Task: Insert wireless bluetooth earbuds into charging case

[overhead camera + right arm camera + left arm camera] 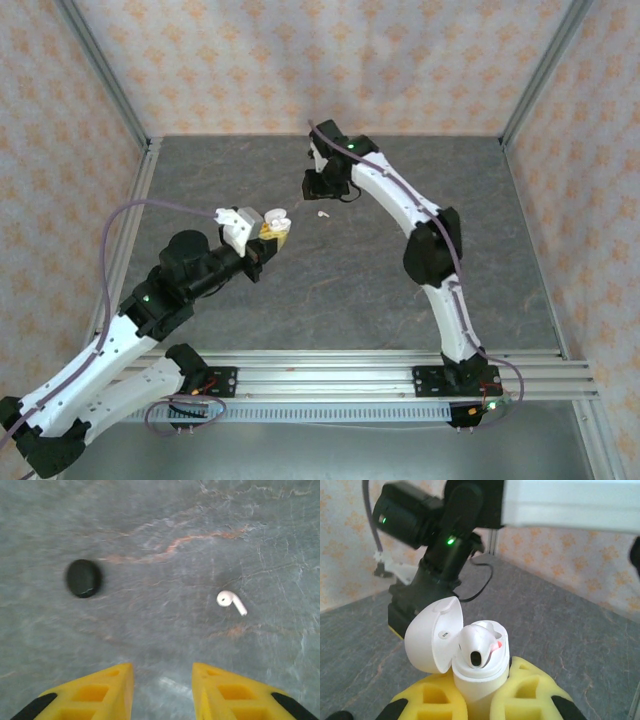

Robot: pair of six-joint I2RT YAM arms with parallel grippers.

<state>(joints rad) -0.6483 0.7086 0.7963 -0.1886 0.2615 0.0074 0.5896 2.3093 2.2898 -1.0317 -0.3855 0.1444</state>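
My left gripper (480, 702) is shut on a white charging case (479, 677) and holds it upright above the table (272, 232). The case's lid (427, 640) is flipped open to the left. One white earbud (476, 645) sits in the case's top, its dark opening facing the camera. A second white earbud (231, 601) lies loose on the grey table (322, 213). My right gripper (163, 680) hovers over the table near it, open, with nothing between its yellow fingers; the loose earbud lies ahead and to the right of them.
A round black puck (83, 578) rests on the table ahead and left of the right fingers. The right arm (400, 205) reaches across the far middle of the table. Patterned walls enclose the table on three sides.
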